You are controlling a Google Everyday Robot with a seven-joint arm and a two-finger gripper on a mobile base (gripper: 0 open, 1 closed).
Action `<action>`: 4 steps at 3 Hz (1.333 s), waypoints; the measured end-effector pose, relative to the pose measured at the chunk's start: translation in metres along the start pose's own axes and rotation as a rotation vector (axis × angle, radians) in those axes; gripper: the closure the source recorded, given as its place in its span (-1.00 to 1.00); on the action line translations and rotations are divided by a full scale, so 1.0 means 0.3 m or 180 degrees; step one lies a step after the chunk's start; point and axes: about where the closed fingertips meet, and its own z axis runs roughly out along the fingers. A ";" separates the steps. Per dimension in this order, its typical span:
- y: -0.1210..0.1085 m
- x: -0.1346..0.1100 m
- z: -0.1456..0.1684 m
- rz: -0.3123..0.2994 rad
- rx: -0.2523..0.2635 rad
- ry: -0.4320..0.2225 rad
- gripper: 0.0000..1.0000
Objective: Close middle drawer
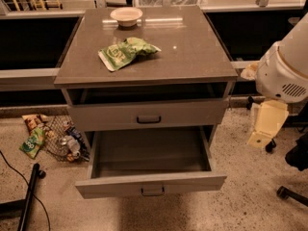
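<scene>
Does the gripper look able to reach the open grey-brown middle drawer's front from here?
Probably yes: the gripper hangs right of the cabinet, and nothing visible stands between it and the front of the open grey-brown middle drawer.

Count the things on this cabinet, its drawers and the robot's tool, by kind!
Round white bowl: 1
Crumpled green snack bag: 1
Grey-brown drawers showing: 2, the open middle drawer and the upper drawer
Cream robot tool, right of the cabinet: 1
Total: 5
</scene>
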 end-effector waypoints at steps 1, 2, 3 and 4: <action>0.037 0.008 0.093 -0.0122 -0.0127 0.0104 -1.00; 0.108 0.037 0.294 -0.0335 -0.0347 0.0204 -1.00; 0.178 0.069 0.485 -0.0478 -0.0513 0.0146 -1.00; 0.231 0.095 0.697 -0.0482 -0.0674 -0.0041 -1.00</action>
